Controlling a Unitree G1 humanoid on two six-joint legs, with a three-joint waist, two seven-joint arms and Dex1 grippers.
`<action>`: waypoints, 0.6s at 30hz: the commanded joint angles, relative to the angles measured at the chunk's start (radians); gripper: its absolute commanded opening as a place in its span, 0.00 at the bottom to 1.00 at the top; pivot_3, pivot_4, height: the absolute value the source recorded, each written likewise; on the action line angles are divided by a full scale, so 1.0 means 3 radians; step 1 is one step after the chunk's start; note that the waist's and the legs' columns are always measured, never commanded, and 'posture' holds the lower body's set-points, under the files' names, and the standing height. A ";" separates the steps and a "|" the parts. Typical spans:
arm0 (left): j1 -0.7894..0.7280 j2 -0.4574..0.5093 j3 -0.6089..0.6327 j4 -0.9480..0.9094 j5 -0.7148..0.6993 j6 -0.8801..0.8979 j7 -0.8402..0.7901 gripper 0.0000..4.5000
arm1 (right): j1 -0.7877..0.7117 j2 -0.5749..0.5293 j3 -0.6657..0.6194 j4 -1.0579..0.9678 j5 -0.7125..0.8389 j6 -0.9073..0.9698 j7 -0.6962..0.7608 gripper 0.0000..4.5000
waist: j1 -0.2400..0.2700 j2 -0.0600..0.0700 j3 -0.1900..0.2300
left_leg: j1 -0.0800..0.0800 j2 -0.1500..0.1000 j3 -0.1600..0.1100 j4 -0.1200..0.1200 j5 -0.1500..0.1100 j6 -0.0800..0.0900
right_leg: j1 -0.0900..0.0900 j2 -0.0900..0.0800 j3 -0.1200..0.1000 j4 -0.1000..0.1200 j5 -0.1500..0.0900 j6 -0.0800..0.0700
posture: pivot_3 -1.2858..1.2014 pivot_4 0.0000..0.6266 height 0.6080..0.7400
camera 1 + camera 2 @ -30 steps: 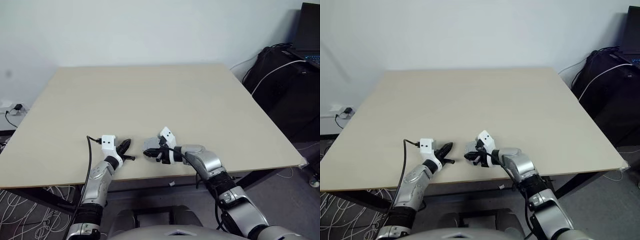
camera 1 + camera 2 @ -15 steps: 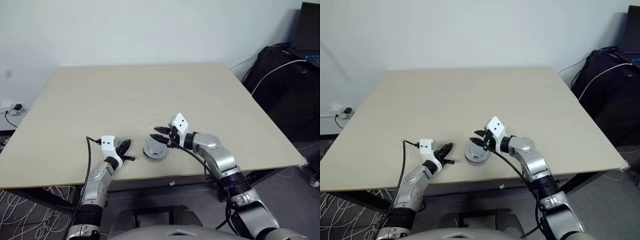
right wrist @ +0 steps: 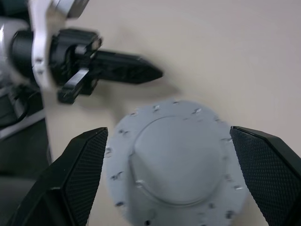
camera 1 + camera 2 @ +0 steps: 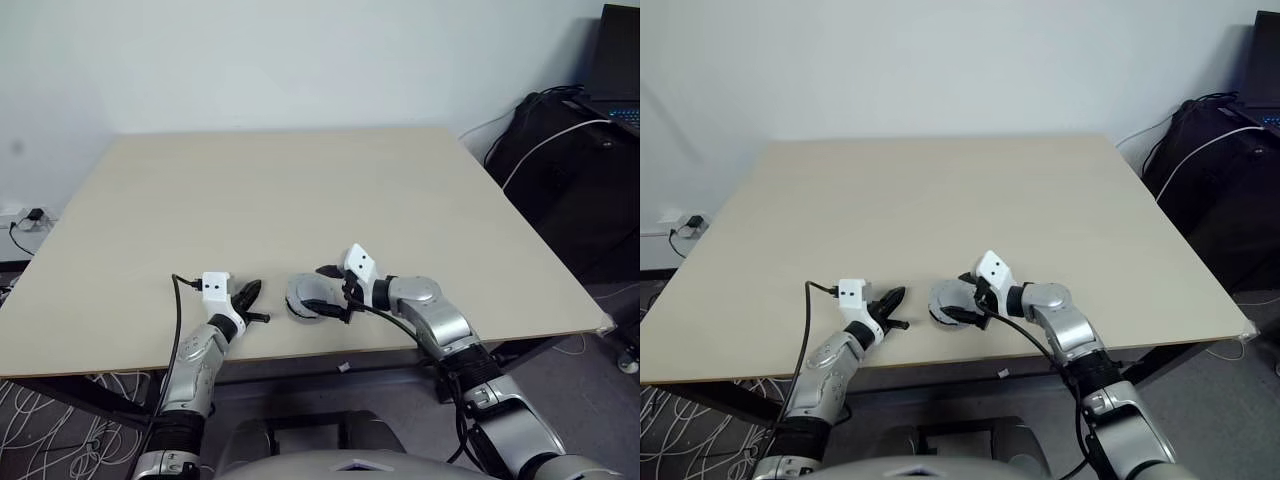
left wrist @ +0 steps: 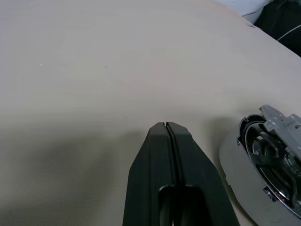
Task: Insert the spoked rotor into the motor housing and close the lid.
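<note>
Our right gripper (image 3: pixel 169 183) has its fingers spread wide, straddling the grey lid (image 3: pixel 176 162) without gripping it. The lid rests near the table's (image 4: pixel 300 190) front edge. Just beside it, our left gripper (image 4: pixel 250 292) is closed, holding nothing.

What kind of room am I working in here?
Probably an office or small lab. A plain beige table stands against a bare white wall, with a dark bag and white cable beside it, a laptop at the far right, and loose cables on the floor.
</note>
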 commanded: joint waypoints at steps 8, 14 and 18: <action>-0.0004 -0.0010 0.0044 -0.0186 -0.0073 -0.0014 0.0009 0.00 | -0.0379 0.0150 0.0053 0.0584 -0.0142 -0.0294 0.0163 1.00 | -0.0003 0.0000 0.0000 | 0.0001 0.0000 0.0000 0.0001 0.0000 0.0000 | 0.0001 0.0000 0.0000 0.0001 0.0000 0.0000 | 0.52 0.00 1.00; 0.0017 -0.0018 0.0063 -0.0197 -0.0104 -0.0026 0.0037 0.00 | -0.0462 0.0153 0.0060 0.0875 -0.0209 -0.0431 0.0274 1.00 | -0.0004 0.0001 0.0000 | 0.0002 0.0000 0.0000 0.0001 0.0000 0.0000 | 0.0003 0.0000 0.0000 0.0001 0.0001 0.0001 | 0.52 0.00 1.00; 0.0027 -0.0025 0.0075 -0.0202 -0.0120 -0.0030 0.0047 0.00 | -0.0441 0.0097 0.0089 0.0975 -0.0274 -0.0529 0.0361 1.00 | -0.0003 0.0001 -0.0001 | 0.0005 0.0000 -0.0001 0.0001 0.0000 0.0000 | 0.0006 0.0000 0.0000 0.0001 0.0001 0.0000 | 0.52 0.00 1.00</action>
